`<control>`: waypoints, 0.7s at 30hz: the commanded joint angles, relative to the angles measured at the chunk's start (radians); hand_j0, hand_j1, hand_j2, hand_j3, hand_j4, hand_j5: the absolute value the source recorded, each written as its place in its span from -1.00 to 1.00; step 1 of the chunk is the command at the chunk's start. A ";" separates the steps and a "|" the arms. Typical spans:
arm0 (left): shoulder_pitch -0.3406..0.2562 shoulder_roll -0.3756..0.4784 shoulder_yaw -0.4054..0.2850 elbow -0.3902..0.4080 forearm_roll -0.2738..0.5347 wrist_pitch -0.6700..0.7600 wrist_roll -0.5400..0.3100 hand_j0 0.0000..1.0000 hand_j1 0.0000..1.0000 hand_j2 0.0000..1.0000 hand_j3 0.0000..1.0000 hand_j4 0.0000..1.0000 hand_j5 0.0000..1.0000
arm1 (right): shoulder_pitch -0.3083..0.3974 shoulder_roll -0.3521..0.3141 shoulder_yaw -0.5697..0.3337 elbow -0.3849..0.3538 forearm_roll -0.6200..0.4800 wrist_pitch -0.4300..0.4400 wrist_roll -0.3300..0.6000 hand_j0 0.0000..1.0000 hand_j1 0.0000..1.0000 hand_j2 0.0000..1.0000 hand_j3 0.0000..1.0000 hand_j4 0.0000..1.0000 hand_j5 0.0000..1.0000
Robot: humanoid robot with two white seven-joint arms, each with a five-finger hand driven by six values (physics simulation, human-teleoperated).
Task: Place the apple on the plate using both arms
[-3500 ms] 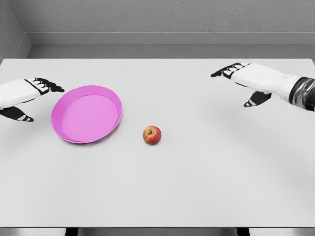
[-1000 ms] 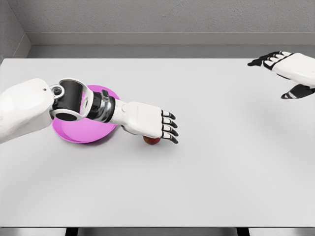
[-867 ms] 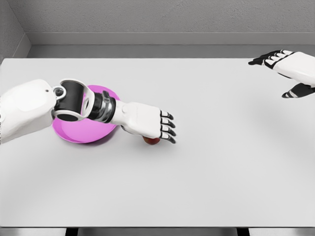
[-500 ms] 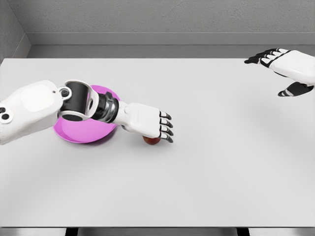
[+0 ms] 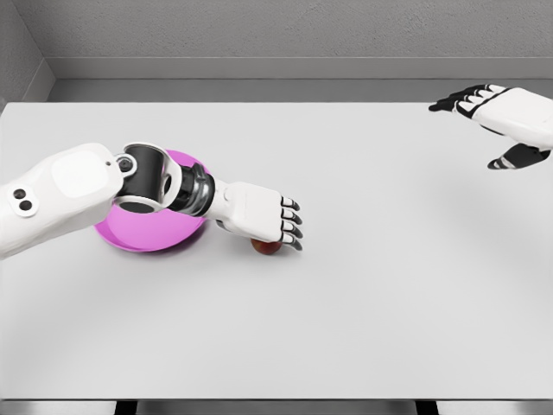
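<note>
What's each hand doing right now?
Left hand: over the apple, grasp cannot be told.
Right hand: open, holding nothing.

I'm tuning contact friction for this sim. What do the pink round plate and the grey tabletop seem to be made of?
The pink round plate looks like smooth moulded plastic: one even colour, soft sheen, thin raised rim. The grey tabletop reads as a matte laminate or painted board: flat, uniform, no grain or glare. Both are simulator renders, so this is only how they look.
</note>
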 commanded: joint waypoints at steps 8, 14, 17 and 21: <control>0.002 0.000 -0.001 0.003 -0.004 0.001 0.000 1.00 1.00 1.00 1.00 1.00 1.00 | 0.000 -0.001 0.000 0.001 -0.003 0.002 0.000 1.00 1.00 1.00 1.00 1.00 1.00; 0.005 0.003 -0.001 -0.002 -0.004 0.001 0.000 1.00 1.00 1.00 1.00 1.00 1.00 | 0.000 -0.001 0.000 0.001 -0.003 0.002 0.000 1.00 1.00 1.00 1.00 1.00 1.00; 0.005 0.006 -0.001 -0.002 -0.004 0.001 0.000 0.90 0.90 0.90 0.90 0.90 0.90 | 0.000 -0.001 0.000 0.001 -0.003 0.002 0.000 1.00 1.00 1.00 1.00 1.00 1.00; 0.005 0.009 -0.012 -0.002 -0.004 0.001 0.000 0.47 0.47 0.47 0.47 0.47 0.47 | 0.000 -0.003 0.000 0.001 -0.003 0.002 0.000 1.00 1.00 1.00 1.00 1.00 1.00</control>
